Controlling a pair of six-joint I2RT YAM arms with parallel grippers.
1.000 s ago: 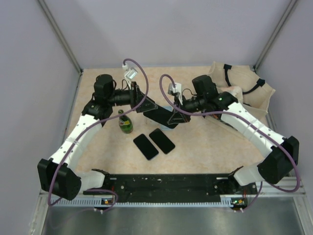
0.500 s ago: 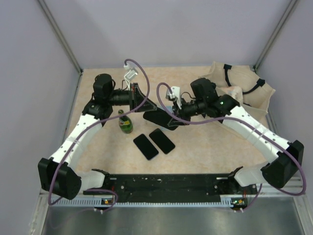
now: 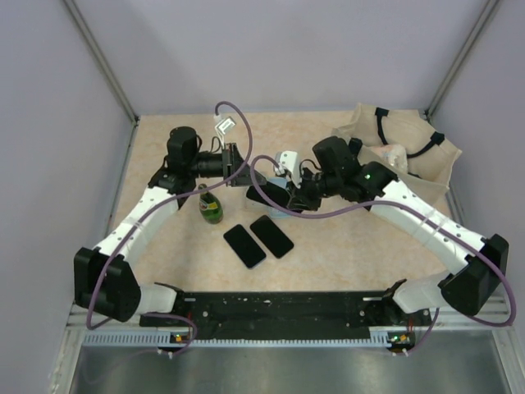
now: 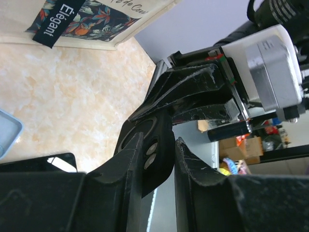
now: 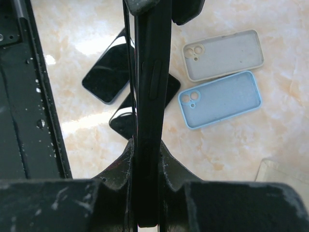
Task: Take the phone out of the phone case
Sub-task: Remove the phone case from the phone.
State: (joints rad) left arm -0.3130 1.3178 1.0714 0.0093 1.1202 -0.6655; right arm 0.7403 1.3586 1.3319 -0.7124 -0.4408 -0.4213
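Right wrist view tells most of it: the right gripper [image 5: 146, 151] is clamped tight on the flat faces of the phone [image 5: 147, 96], which hangs edge-on in the air above the table [image 5: 231, 154], between the two arms. The long axis runs straight out from those fingers toward the left gripper [image 4: 157, 159], camera end leading.

That gripper's jaws are nearly closed around a corner of the phone case [image 4: 154, 140] by the lens holes. I can't tell if they're actually pinching it.

My guess is the phone is stiff, slick and glassy, so flat-face pressure suits it. The case looks rubbery and bendy. The corner lip seems the best place to grab and peel.
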